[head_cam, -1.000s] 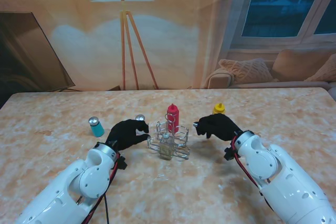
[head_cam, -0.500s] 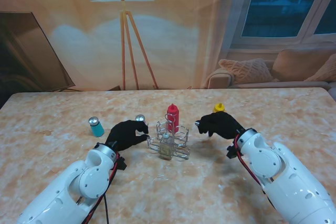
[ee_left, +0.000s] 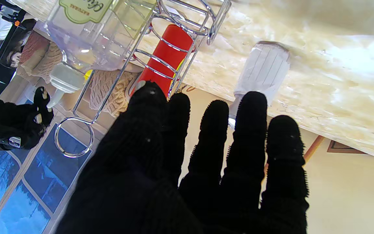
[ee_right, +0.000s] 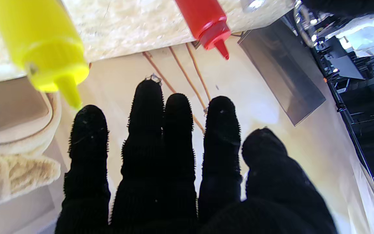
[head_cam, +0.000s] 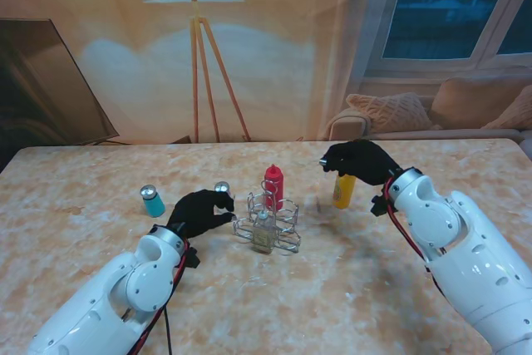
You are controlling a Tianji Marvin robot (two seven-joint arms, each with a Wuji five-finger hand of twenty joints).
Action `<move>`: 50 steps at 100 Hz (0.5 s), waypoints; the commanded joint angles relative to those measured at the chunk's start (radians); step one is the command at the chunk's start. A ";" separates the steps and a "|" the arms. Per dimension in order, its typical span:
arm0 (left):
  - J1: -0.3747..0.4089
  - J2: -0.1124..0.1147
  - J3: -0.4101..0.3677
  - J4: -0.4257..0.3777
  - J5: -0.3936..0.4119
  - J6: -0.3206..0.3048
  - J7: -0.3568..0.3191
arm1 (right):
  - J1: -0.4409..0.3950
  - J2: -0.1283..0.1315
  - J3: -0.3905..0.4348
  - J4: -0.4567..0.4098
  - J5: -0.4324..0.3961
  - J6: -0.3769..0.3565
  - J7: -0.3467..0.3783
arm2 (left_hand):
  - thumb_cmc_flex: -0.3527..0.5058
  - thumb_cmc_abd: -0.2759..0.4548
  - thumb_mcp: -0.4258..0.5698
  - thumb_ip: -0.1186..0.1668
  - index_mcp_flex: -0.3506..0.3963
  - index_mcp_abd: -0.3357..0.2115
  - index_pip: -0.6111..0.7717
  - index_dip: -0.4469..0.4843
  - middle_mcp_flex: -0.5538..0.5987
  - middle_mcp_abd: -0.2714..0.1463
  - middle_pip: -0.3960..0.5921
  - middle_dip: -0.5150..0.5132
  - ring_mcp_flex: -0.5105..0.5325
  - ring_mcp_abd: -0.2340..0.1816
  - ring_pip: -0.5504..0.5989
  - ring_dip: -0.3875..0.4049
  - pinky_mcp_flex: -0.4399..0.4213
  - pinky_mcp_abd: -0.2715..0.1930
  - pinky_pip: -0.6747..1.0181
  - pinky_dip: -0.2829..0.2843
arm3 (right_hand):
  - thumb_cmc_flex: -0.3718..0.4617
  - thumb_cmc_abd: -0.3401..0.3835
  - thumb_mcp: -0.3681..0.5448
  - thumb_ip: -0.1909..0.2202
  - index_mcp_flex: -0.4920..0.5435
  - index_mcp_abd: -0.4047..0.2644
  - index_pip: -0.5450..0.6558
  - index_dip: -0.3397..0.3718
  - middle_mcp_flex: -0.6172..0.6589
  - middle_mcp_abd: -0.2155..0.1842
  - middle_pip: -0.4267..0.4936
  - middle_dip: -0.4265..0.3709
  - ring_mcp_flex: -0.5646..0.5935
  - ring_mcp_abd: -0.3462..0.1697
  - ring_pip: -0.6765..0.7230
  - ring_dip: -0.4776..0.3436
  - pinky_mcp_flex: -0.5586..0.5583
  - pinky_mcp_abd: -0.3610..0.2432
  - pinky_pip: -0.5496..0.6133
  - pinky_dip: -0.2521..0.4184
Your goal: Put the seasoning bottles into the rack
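Observation:
The wire rack (head_cam: 268, 220) stands mid-table with a red bottle (head_cam: 273, 181) behind it and a clear bottle (head_cam: 263, 235) in a near slot. My left hand (head_cam: 199, 212) rests open just left of the rack, holding nothing. Behind its fingers stands a white shaker (head_cam: 222, 188); the left wrist view shows the shaker (ee_left: 263, 73) just past the fingertips, beside the rack (ee_left: 161, 45). A yellow bottle (head_cam: 342, 191) stands upright right of the rack. My right hand (head_cam: 357, 162) hovers open over its top. In the right wrist view the yellow bottle (ee_right: 41, 42) stands free beyond the fingers (ee_right: 148, 123).
A teal bottle (head_cam: 152, 201) with a silver cap stands alone on the left of the marble table (head_cam: 100, 189). A printed room backdrop rises behind the table's far edge.
My right hand has risen and swung right and away from me, uncovering the yellow bottle's body. The left hand and the rack have stayed put.

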 commanded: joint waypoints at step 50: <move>-0.009 0.000 0.011 0.003 0.003 0.009 -0.024 | 0.035 0.023 0.039 0.042 -0.226 0.023 -0.026 | 0.018 -0.039 0.008 0.016 0.009 -0.004 0.004 0.001 0.008 -0.005 0.003 0.006 0.005 0.004 -0.012 0.004 -0.012 0.003 -0.016 0.015 | -0.285 -0.342 0.500 -0.036 -0.368 0.253 -0.512 -0.067 -0.438 0.111 -0.286 -0.196 -0.414 0.072 -0.395 -0.287 -0.320 -0.087 -0.196 -0.189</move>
